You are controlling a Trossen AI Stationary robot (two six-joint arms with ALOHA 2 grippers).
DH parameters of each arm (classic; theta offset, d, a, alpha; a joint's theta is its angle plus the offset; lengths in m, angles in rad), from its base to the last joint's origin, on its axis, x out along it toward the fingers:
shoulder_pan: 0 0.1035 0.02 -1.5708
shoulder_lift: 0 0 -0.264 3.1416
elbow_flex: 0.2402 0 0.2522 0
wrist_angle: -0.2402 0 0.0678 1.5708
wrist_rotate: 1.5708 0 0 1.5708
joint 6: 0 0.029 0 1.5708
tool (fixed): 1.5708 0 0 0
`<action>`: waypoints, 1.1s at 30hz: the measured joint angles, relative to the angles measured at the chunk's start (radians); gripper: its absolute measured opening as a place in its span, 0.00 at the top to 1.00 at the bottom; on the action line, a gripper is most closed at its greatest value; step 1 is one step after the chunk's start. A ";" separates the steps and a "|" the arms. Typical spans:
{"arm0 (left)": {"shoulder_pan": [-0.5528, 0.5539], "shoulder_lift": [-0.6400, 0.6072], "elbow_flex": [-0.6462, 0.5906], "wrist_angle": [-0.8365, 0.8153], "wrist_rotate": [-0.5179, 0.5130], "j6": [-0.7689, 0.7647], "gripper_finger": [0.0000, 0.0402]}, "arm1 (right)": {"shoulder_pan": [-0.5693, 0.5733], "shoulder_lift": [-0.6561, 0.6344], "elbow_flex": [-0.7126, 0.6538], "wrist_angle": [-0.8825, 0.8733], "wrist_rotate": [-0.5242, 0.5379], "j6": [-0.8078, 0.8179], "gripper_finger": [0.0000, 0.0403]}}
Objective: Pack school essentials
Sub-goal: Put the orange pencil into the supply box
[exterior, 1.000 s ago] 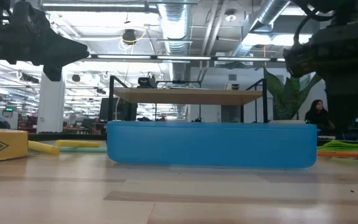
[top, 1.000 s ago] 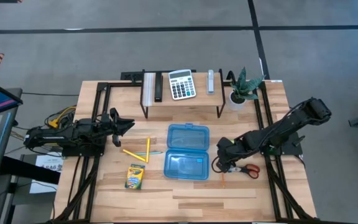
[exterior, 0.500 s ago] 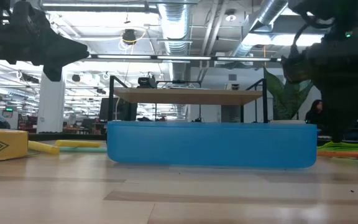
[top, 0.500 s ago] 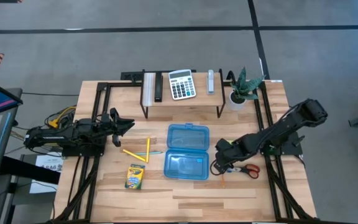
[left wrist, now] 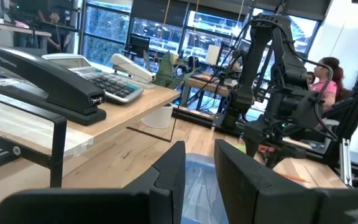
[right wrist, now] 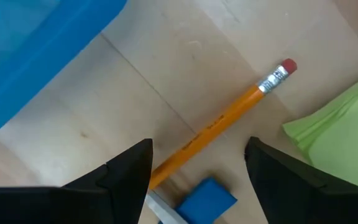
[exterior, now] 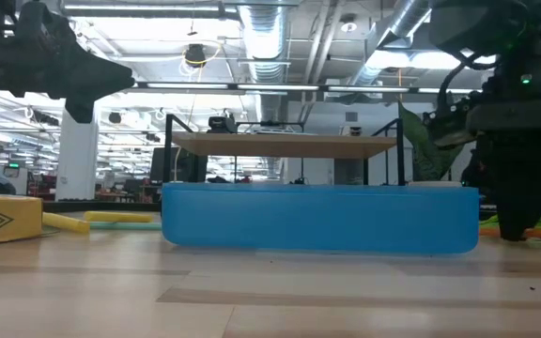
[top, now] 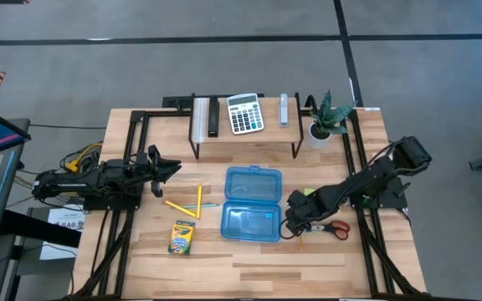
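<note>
An open blue pencil case (top: pixel 251 205) lies mid-table. My right gripper (right wrist: pixel 199 148) is open and low over the table to the right of the case (exterior: pixel 317 218). Its fingers stand on either side of an orange pencil (right wrist: pixel 219 124) and a tiny blue piece (right wrist: pixel 207 199) without touching them. The lime-green sticky-note pad (right wrist: pixel 337 127) lies just beyond, and the red-handled scissors (top: pixel 336 227) lie to the right. Yellow pencils (top: pixel 187 203) and the crayon box (top: pixel 181 237) lie flat left of the case. My left gripper (top: pixel 169 170) hovers open at the table's left.
A raised shelf (top: pixel 245 134) at the far side carries a calculator (top: pixel 244 113) and a black stapler (left wrist: pixel 48 78). A potted plant (top: pixel 325 117) stands at its right end. Black frame rails run along both table sides. Bare wood lies along the near edge.
My right gripper has come straight down to just over the table and now straddles the orange pencil. Nothing on the table has moved.
</note>
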 joint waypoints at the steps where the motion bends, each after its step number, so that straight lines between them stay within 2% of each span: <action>1: 0.000 0.000 0.000 0.000 0.000 0.001 0.82 | 0.000 0.003 0.001 0.000 -0.002 0.000 0.33; 7: 0.000 0.000 0.000 0.000 0.000 0.001 0.82 | -0.001 -0.004 -0.003 -0.010 -0.009 0.005 0.47; 15: 0.000 0.000 0.000 0.000 0.002 0.001 0.82 | -0.001 -0.003 -0.004 -0.006 -0.093 0.020 0.78; 20: 0.000 0.000 0.000 0.000 0.003 0.000 0.82 | -0.001 -0.004 -0.002 -0.006 -0.107 0.019 0.95; 23: 0.000 0.000 0.000 0.000 0.002 0.000 0.82 | -0.001 -0.013 -0.003 -0.011 -0.108 0.019 0.97; 26: 0.000 0.000 0.000 0.000 0.003 0.000 0.82 | 0.000 -0.032 -0.007 -0.030 -0.116 0.022 0.94; 29: 0.000 0.000 0.000 0.000 0.002 -0.001 0.82 | 0.001 -0.082 -0.009 -0.069 -0.128 0.028 0.93; 33: 0.000 0.000 0.000 0.000 0.002 -0.001 0.82 | 0.001 -0.154 -0.008 -0.074 -0.105 0.034 0.97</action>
